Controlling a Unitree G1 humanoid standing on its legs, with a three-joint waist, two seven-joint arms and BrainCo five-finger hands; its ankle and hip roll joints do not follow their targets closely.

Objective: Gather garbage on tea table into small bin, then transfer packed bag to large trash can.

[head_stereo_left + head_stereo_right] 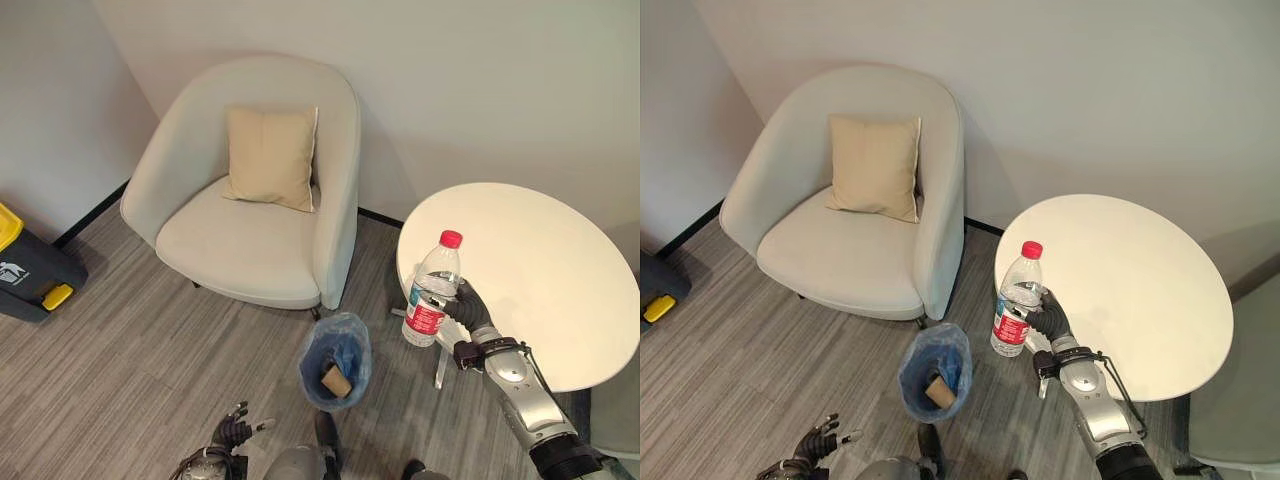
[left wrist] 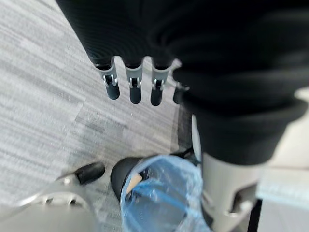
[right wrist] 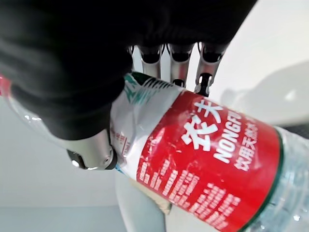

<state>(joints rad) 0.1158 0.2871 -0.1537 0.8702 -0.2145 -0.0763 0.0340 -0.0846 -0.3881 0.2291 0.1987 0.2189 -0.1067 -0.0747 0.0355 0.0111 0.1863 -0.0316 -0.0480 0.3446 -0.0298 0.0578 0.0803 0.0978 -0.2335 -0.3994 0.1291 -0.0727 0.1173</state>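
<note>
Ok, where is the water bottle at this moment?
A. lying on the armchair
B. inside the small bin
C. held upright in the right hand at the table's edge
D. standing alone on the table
C: the right hand has its fingers curled round the upright bottle at the table edge.

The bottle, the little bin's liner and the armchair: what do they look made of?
Bottle, held in the right robot hand: clear plastic, see-through with a glossy red label and red cap. Bin liner: thin blue plastic film, crinkled and translucent. Armchair: probably matte pale fabric upholstery, soft-edged and without shine.
</note>
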